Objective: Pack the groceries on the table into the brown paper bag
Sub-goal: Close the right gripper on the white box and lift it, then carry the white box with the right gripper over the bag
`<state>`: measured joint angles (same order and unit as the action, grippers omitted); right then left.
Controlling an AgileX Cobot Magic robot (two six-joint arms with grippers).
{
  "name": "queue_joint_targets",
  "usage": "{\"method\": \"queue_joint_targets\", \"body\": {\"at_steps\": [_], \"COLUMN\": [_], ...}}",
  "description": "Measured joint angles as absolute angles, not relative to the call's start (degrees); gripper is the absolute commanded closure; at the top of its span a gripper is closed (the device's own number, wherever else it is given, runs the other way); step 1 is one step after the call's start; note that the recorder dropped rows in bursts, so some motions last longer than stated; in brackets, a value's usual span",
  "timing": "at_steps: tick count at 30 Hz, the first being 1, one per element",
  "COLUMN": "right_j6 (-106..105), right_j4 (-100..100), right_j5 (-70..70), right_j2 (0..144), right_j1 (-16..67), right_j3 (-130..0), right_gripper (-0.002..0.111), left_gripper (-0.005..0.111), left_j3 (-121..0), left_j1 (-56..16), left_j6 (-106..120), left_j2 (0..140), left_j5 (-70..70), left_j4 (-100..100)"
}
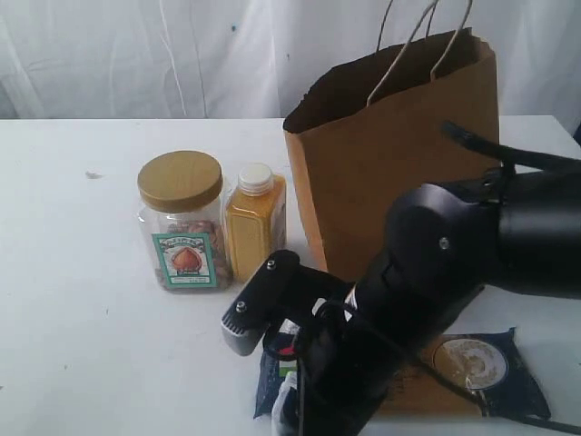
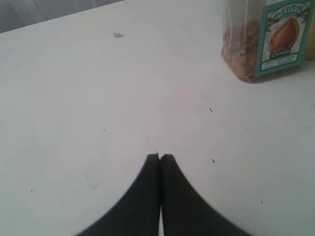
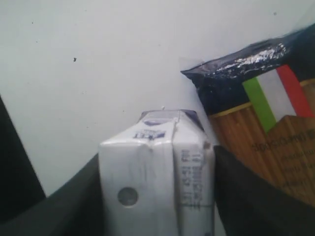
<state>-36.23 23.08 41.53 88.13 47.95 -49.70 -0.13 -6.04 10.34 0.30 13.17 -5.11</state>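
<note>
Brown paper bag (image 1: 399,154) stands upright + open toward the back right of the desk (image 1: 73,318), thin twine handles sticking up. Left of it in ext. view: yellow bottle (image 1: 254,222), white cap, upright, near the bag's side. Can't tell if the two touch. Clear jar (image 1: 182,222) w/ gold lid + teal label stands upright just beside the bottle on the far side from the bag, touching or nearly so. Neither is in the bag.

Right arm (image 1: 454,263) fills the lower right of ext. view, reaching down in front of the bag. Right fingers (image 3: 246,196) sit either side of the small white box (image 3: 157,182), a little carton w/ folded top + blue print. In wrist view they lie against both its sides, so they're pinching it. Can't tell if the box rests on the desk or is off it.

Long spaghetti packet (image 1: 490,368) lies flat on the desk in front of the bag, partly under the arm. Its dark end w/ green-white-red stripe is just beside the box + one finger in the wrist view.

Left fingers (image 2: 147,196) are pressed together, nothing btwn them, over bare desk. The jar is ahead of them + off to one side, well apart from the tips.
</note>
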Motion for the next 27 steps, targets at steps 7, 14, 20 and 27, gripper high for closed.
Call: {"method": "queue_joint_targets", "body": {"at_steps": [7, 14, 20, 27], "right_j6": [-30.7, -17.1, -13.6, -12.0], "right_j4": [21.7, 20.4, 20.2, 14.2], "right_j5": [52.4, 54.2, 52.2, 32.9], "right_j2": [79.0, 67.6, 62.9, 59.1], "right_j1": [48.0, 48.0, 48.0, 48.0], "right_j3": [-54.1, -64.6, -71.9, -73.6], "right_gripper": [0.062, 0.062, 0.062, 0.062], "left_gripper": [0.107, 0.107, 0.107, 0.107], "left_j3": [-0.1, -0.1, -0.1, -0.1], "left_j1": [-6.0, -6.0, -6.0, -6.0], "left_j6": [10.3, 10.4, 10.5, 10.6], "left_j2": [0.3, 0.3, 0.3, 0.3], "left_j5": [13.2, 13.2, 13.2, 13.2], "left_j4": [-5.1, -5.1, -5.1, -5.1]}}
